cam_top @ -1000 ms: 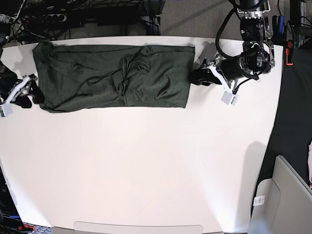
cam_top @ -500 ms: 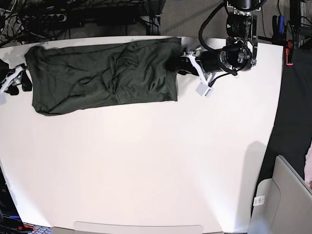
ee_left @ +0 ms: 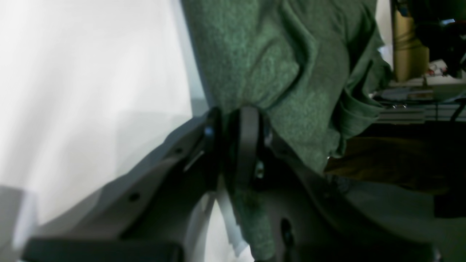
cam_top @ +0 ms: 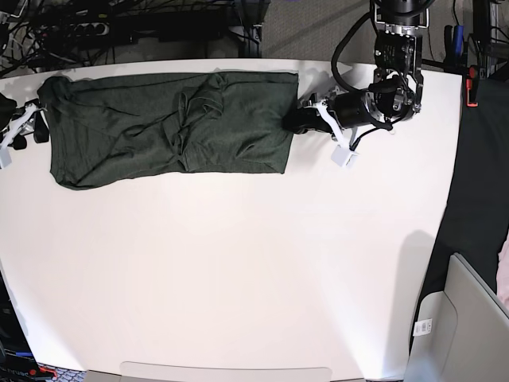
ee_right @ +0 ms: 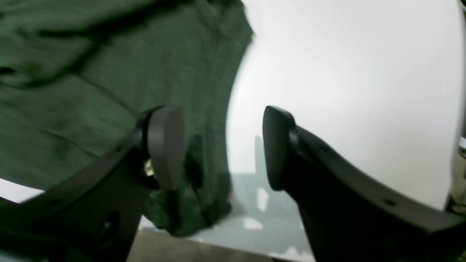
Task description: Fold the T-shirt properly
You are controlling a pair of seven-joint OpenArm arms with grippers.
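The left gripper (ee_left: 233,120) pinches the T-shirt (cam_top: 167,123) hem between clenched fingers (ee_left: 247,138), probably for folding. At the shirt's opposite end, the right gripper (ee_right: 222,145) hangs released, grasping nothing.

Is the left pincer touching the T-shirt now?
Touching. In the left wrist view, the left pincer is closed on the T-shirt edge, fabric pinched between its fingers.

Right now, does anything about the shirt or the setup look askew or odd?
Yes: the T-shirt is not flat. A bunched ridge of creases runs across its middle, and its far edge sits right at the table edge. The left pincer is pinching the hem; the right pincer is open beside the cloth.
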